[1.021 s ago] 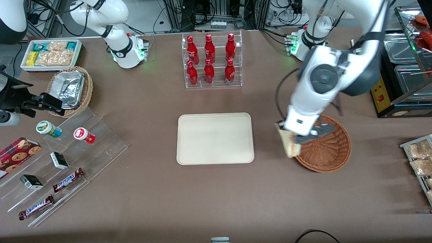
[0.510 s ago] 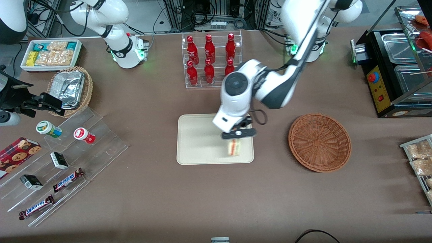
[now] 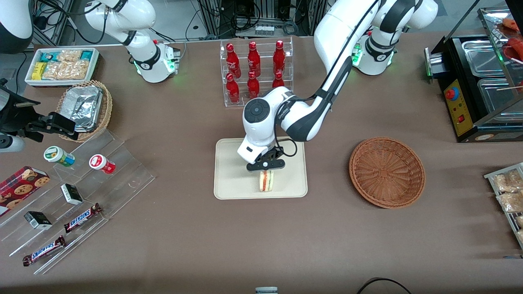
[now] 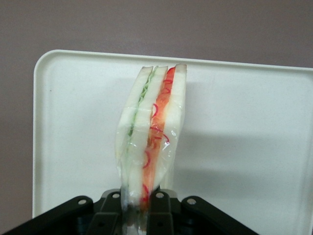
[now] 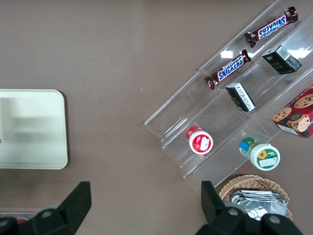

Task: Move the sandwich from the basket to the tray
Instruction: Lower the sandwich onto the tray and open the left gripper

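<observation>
The sandwich (image 3: pixel 266 181) is a wrapped wedge of white bread with red and green filling, held on edge over the cream tray (image 3: pixel 233 171), near the tray's edge nearest the front camera. My left gripper (image 3: pixel 265 166) is shut on its end. In the left wrist view the sandwich (image 4: pixel 151 132) hangs from the gripper (image 4: pixel 139 205) over the tray (image 4: pixel 244 147); whether it touches the tray I cannot tell. The reddish-brown wicker basket (image 3: pixel 387 172) stands empty on the table toward the working arm's end.
A clear rack of red bottles (image 3: pixel 255 73) stands farther from the front camera than the tray. Toward the parked arm's end are a clear stepped shelf with snacks (image 3: pixel 69 196), a tan basket of foil containers (image 3: pixel 86 108) and a white bin of packets (image 3: pixel 62 65).
My gripper has carried the sandwich from the basket's rim across to the tray, then a little further along the tray toward the parked arm's end. The basket is now empty.
</observation>
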You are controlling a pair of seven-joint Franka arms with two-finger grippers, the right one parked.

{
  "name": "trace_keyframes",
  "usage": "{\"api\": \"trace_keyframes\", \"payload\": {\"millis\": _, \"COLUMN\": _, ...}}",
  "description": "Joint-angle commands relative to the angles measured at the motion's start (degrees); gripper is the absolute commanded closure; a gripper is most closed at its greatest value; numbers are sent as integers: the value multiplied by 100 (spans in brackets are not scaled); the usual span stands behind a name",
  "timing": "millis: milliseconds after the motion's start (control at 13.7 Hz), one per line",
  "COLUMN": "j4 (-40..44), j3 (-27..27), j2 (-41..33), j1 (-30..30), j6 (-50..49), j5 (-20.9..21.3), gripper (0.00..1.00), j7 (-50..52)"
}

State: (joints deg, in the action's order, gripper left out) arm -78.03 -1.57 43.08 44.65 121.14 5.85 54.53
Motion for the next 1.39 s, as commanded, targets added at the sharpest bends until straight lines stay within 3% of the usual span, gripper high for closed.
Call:
{"api": "trace_keyframes", "payload": {"millis": 0, "j4": 227, "j3": 86, "j2": 139, "j1": 193, "j6": -56, "j5": 109, "gripper": 100, "j7": 328}}
{"api": "trace_keyframes", "payload": {"millis": 365, "j4": 263, "j3": 95, "j2": 253, "j1": 378, "j6": -73, "j5": 223, "gripper": 100, "j7": 567}}
{"api": "trace_keyframes", "payload": {"millis": 510, "j4": 262, "j3": 95, "j2": 253, "j1": 378, "j6": -65, "j5": 224, "gripper": 65, "j7": 602}}
{"api": "trace_keyframes", "payload": {"millis": 583, "j4": 262, "j3": 87, "j2": 244, "j1": 378, "j6": -73, "j5": 224, "gripper": 58, "j7": 611}}
{"api": "trace_keyframes", "payload": {"millis": 802, "j4": 262, "j3": 95, "j2": 253, "j1": 378, "j6": -64, "j5": 319, "gripper": 64, "j7": 787}}
{"api": "trace_keyframes", "payload": {"millis": 875, "j4": 262, "j3": 87, "j2": 244, "j1": 378, "j6": -64, "j5": 451, "gripper": 55, "j7": 813}}
{"api": "trace_keyframes", "payload": {"millis": 948, "j4": 262, "j3": 86, "j2": 227, "j1": 369, "j6": -73, "j5": 469, "gripper": 41, "j7": 839}}
{"api": "trace_keyframes", "payload": {"millis": 1021, "j4": 271, "j3": 86, "j2": 174, "j1": 360, "j6": -91, "j5": 478, "gripper": 13, "j7": 831}}
{"api": "trace_keyframes", "payload": {"millis": 1094, "j4": 280, "j3": 95, "j2": 43, "j1": 343, "j6": -143, "j5": 470, "gripper": 1, "j7": 831}}
{"api": "trace_keyframes", "payload": {"millis": 1312, "j4": 280, "j3": 104, "j2": -387, "j1": 281, "j6": -511, "j5": 426, "gripper": 1, "j7": 813}}
